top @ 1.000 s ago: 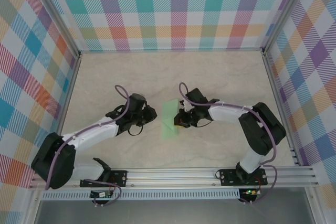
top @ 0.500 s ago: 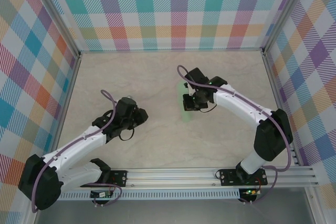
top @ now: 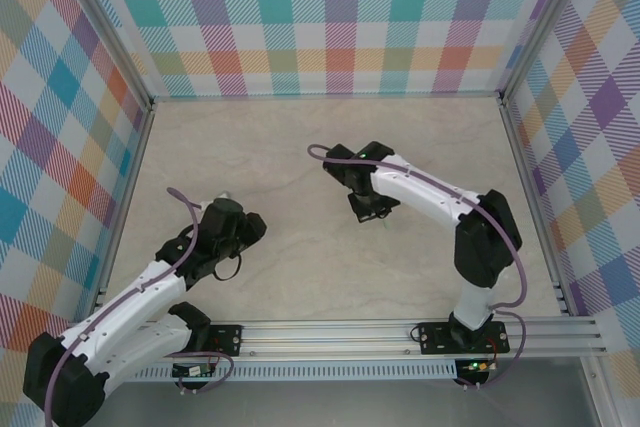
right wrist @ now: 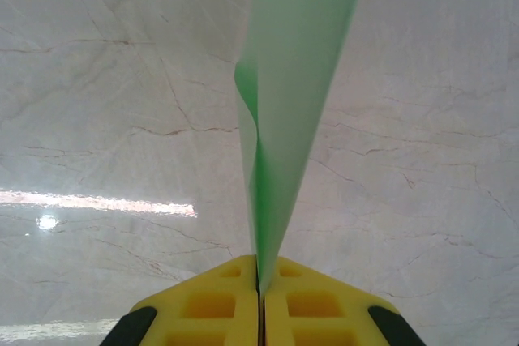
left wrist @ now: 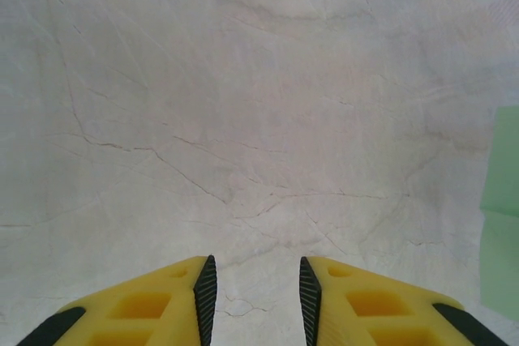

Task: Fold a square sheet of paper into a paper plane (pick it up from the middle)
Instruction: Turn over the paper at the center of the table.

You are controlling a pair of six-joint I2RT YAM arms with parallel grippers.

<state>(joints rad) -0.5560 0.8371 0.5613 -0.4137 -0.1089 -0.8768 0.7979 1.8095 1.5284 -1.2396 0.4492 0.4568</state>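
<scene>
We see our right tool (right wrist: 260,271) clamped on the near end of the paper plane (right wrist: 296,79), which juts straight ahead of it above the counter (right wrist: 97,119), while our left tool (left wrist: 253,301) stands apart, holding nothing.

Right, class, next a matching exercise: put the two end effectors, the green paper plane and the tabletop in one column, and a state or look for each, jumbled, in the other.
Column one
1. left yellow-fingered end effector
2. right yellow-fingered end effector
3. narrow light green folded paper plane
4. pale marble-patterned tabletop

Column two
A. clamped at one end, sticking out forward
B. jaws apart, nothing between them
C. jaws shut on paper
D. beige with thin vein lines

Pairs: 1-B, 2-C, 3-A, 4-D
</scene>
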